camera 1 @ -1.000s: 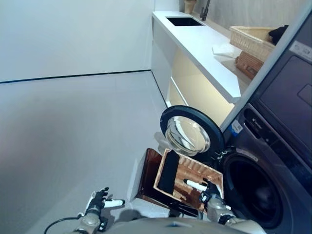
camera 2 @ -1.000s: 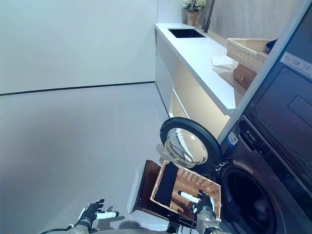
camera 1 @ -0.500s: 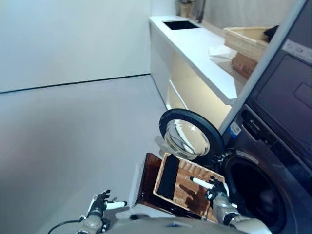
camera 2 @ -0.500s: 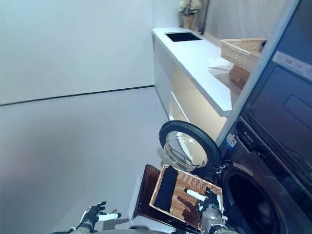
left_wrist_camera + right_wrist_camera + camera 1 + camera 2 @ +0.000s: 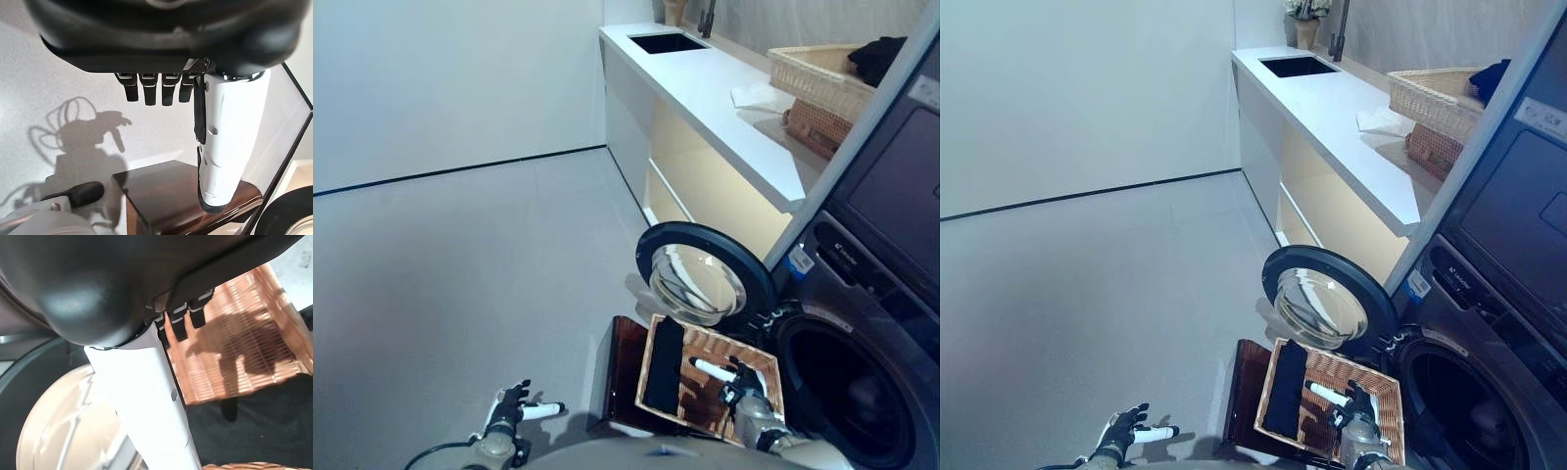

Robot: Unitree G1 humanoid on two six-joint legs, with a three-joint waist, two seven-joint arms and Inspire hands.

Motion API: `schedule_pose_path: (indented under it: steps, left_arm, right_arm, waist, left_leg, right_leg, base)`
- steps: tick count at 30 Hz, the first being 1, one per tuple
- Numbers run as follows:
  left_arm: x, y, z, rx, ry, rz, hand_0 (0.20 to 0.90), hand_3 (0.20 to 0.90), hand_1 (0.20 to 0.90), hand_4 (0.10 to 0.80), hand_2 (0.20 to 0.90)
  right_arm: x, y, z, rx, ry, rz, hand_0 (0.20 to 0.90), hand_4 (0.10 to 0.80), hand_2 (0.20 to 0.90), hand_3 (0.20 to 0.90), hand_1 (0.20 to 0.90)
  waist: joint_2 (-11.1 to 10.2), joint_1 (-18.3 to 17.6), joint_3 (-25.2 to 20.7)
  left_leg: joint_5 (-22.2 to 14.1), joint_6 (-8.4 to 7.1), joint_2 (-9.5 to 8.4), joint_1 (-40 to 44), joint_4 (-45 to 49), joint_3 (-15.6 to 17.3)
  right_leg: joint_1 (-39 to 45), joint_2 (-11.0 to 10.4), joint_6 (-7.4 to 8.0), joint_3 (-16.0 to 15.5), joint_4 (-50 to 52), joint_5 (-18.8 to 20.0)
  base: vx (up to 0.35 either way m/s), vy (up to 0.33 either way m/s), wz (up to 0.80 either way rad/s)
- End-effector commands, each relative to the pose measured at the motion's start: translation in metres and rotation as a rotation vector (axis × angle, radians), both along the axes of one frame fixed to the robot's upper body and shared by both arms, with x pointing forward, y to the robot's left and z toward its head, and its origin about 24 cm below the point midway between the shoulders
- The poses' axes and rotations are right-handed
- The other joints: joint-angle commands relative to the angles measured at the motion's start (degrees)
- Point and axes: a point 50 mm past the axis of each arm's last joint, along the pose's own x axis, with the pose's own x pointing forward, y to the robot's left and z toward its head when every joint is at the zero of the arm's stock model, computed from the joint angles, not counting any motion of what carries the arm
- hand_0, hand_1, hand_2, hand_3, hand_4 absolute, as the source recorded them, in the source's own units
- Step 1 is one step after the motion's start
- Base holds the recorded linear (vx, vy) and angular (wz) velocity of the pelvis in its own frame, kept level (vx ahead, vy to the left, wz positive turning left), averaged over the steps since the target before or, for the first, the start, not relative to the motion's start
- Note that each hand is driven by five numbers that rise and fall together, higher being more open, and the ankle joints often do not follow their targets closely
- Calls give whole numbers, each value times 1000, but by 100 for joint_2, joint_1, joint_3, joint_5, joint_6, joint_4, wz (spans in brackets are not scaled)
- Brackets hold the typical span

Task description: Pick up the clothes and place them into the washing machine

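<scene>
A black cloth lies along the left side of a wicker basket that rests on a dark brown stand. Just right of it is the washing machine, its round glass door swung open and its dark drum exposed. My right hand hovers open over the basket's right half, apart from the cloth; its wrist view shows straight fingers above wicker, with the black cloth beyond. My left hand hangs open over the floor, left of the stand.
A long white counter with a sink runs along the right wall. Two wicker baskets stand on it, one holding a dark garment. Grey floor stretches out to the left.
The camera has shifted a little, so the whole scene sits slightly differently. Both hands keep about the same places relative to the basket and stand.
</scene>
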Motion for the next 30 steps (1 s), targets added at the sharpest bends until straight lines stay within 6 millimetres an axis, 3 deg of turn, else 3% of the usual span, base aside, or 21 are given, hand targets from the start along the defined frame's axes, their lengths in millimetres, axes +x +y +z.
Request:
schedule_pose_path:
  steps: [1, 6, 8, 9, 11, 15, 21, 30]
  left_arm:
    - [56, 8, 21, 30, -198, 13, 900, 900, 900, 800, 900]
    - [101, -14, 44, -71, -418, 19, 900, 900, 900, 800, 900]
    - [128, -32, 68, -155, -585, -27, 900, 900, 900, 800, 900]
    - [148, -43, 96, -242, -759, -30, 900, 900, 900, 800, 900]
    - [156, -48, 122, -302, -899, -42, 900, 900, 900, 800, 900]
    - [162, -57, 160, -354, -1072, -139, 900, 900, 900, 800, 900]
    - [160, -63, 183, -406, -1168, -178, 900, 900, 900, 800, 900]
    - [159, -70, 188, -396, -1185, -229, 900, 900, 900, 800, 900]
  right_arm:
    - [65, 3, 34, -43, -210, 35, 900, 800, 900, 900, 900]
    - [96, -1, 58, -91, -318, 27, 900, 800, 900, 900, 900]
    - [112, 0, 71, -113, -374, 30, 900, 800, 900, 900, 900]
    - [126, 0, 84, -124, -421, 16, 900, 800, 900, 900, 900]
    - [140, -2, 97, -134, -463, -11, 900, 800, 900, 900, 900]
    - [170, -8, 131, -175, -548, -47, 900, 800, 900, 900, 900]
    - [192, -21, 165, -232, -613, -69, 900, 800, 900, 900, 900]
    - [200, -26, 180, -265, -639, -95, 900, 800, 900, 900, 900]
  waist:
    - [-29, 86, 332]
    - [119, 81, 752]
    - [223, 88, 1019]
    - [312, 132, 1215]
    - [371, 214, 1349]
    - [447, 369, 1580]
    - [559, 523, 1625]
    - [642, 630, 1631]
  left_leg:
    - [147, -422, -30, -975, 201, -224]
    - [274, -471, 11, -1507, 284, -311]
    - [325, -473, -2, -1770, 413, -383]
    - [370, -481, -13, -1968, 482, -442]
    - [404, -478, -15, -2160, 536, -486]
    - [359, -473, -50, -2681, 841, -426]
    - [295, -452, -130, -3161, 1009, -433]
    - [302, -443, -236, -3326, 943, -451]
  right_leg:
    - [-205, -127, 94, -225, 332, -298]
    - [-643, -150, 27, -378, 347, -236]
    - [-852, -156, -6, -433, 447, -247]
    - [-1031, -163, -26, -492, 521, -257]
    - [-1193, -175, -36, -526, 608, -282]
    - [-1575, -219, -43, -505, 737, -264]
    - [-1958, -299, -50, -477, 814, -289]
    - [-2001, -355, -17, -510, 704, -294]
  base:
    - [-170, -41, -13]
    - [-115, -5, 15]
    - [-144, 22, 25]
    - [-123, 17, 26]
    - [-65, 17, 22]
    - [-51, 52, 6]
    - [17, 58, 0]
    - [40, 37, 2]
